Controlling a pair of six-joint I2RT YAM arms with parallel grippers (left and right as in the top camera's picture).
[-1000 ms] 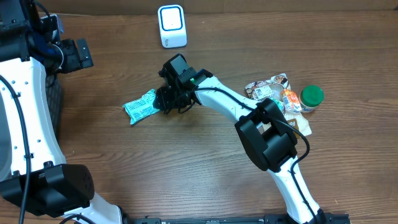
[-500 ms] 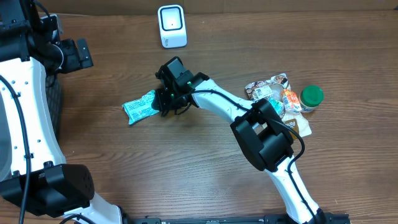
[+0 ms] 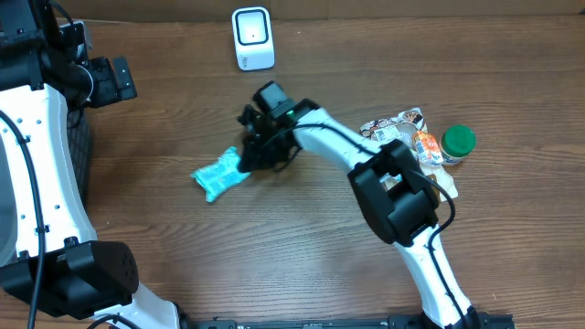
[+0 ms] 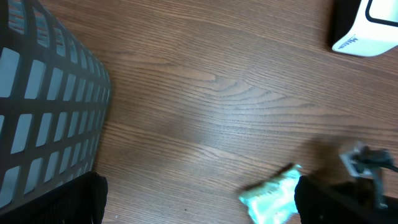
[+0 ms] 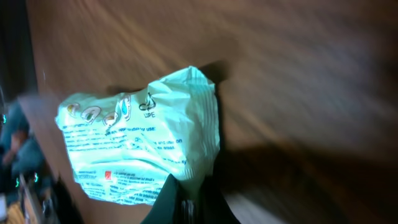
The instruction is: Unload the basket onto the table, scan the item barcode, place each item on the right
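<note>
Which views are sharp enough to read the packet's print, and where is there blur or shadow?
Overhead: sharp and evenly lit, but the teal packet shows print too small to read. Left wrist: soft, with the packet smeared near the bottom edge. Right wrist: the table grain is streaked by motion blur, the packet print is partly legible, and a dark shadow lies to its right.

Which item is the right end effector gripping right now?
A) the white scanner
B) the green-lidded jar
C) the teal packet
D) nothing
C: in the right wrist view, the right end effector is shut on the edge of the teal packet.
</note>
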